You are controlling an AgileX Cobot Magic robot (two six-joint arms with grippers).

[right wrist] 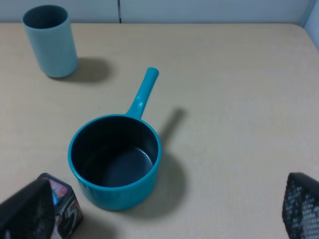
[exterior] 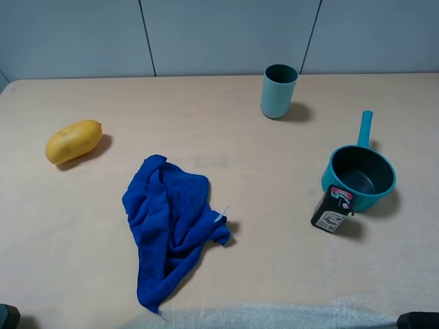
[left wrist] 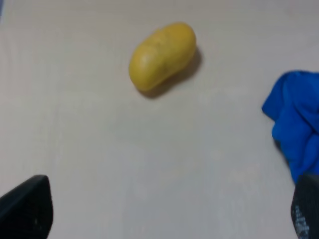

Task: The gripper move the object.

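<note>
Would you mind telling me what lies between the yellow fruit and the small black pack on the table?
In the exterior high view, the crumpled blue cloth lies between the yellow fruit and the black pack; otherwise bare table.

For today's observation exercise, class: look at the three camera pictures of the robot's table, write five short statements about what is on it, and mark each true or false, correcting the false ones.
1. The black pack stands right beside the teal saucepan. True.
2. The saucepan holds the yellow fruit. False: the saucepan is empty; the yellow fruit lies on the table at the far left.
3. The blue cloth lies crumpled between the fruit and the saucepan. True.
4. The right gripper grips the pack. False: its fingers are wide apart, holding nothing.
5. The teal cup lies on its side. False: it stands upright, apart from the saucepan.
</note>
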